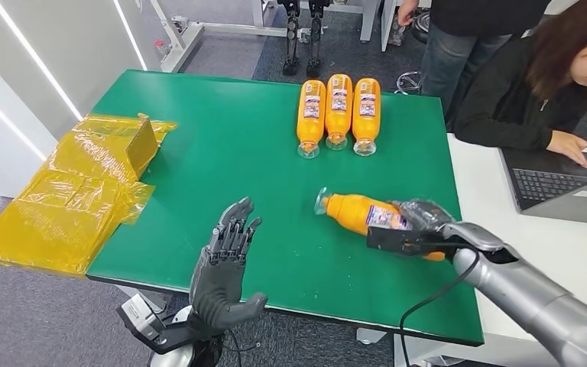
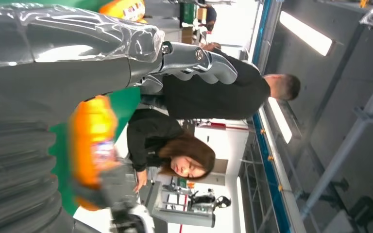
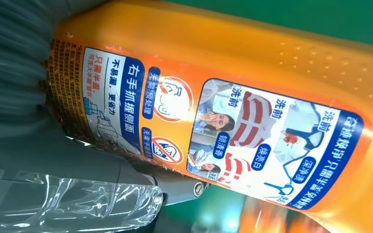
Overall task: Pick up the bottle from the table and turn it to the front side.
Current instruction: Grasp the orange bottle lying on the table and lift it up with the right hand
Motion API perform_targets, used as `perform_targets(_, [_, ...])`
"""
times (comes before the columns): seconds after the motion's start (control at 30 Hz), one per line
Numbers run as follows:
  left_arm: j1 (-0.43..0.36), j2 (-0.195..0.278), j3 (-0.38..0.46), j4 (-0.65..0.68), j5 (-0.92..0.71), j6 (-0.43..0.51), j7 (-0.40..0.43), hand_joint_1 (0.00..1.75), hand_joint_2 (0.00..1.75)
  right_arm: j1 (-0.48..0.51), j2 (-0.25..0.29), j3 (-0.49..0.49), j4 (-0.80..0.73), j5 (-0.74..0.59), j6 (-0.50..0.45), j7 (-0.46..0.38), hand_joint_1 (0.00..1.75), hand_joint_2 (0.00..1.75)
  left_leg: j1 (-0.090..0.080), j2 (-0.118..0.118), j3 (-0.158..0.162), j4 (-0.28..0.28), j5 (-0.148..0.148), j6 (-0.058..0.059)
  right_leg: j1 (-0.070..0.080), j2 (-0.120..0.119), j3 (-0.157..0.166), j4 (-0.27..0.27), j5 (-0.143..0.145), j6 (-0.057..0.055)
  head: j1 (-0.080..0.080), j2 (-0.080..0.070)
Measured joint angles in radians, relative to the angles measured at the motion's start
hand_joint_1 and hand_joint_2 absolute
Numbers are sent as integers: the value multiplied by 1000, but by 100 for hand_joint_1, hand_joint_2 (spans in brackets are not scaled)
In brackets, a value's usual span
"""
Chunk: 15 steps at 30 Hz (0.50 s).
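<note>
right hand [image 1: 420, 218] fingers wrapped around lying bottle [image 1: 359, 212]

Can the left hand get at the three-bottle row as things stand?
Probably yes. The left hand hangs open at the near table edge, with bare green table between it and the row. The right hand, holding the fourth bottle, sits off to the side.

Four orange bottles lie on one green table [image 1: 222, 153]: three in a row [image 1: 338, 111] at twelve o'clock, and one alone [image 1: 359, 212] toward four o'clock. One heap of yellow plastic bags [image 1: 76, 195] sits at nine o'clock. Two people [image 1: 535, 84] and one laptop [image 1: 562, 187] are at two o'clock.
</note>
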Motion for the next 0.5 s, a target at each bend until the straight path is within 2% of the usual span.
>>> perform_targets(0.1, [6, 2, 0, -6, -4, 9, 0, 0, 175, 10, -38, -52, -79, 12, -48, 9, 175, 175, 0, -1, -3, 0, 0, 0, 0, -1, -3, -1, 0, 0, 0, 0])
perform_targets(0.2, [6, 4, 0, -8, -10, 10, 0, 0, 175, 83, -85, -109, -186, 34, -139, 21, 175, 175, 0, -4, -6, 0, -1, 1, 0, -4, -5, -1, -2, 1, 0, 0])
perform_targets(0.4, [-5, 4, 0, -5, -15, 12, 0, 0, 175, 370, -163, -258, -412, 82, -329, -7, 175, 175, 0, -9, -9, 0, -3, 1, 0, -9, -6, -2, -5, 1, 0, 0])
perform_targets(0.5, [-23, 3, 0, 7, -12, 20, 0, 0, 175, 533, -153, -322, -499, 160, -413, -52, 175, 175, 1, -9, -10, -1, -4, 1, 1, -9, -6, -2, -6, 1, 0, 0])
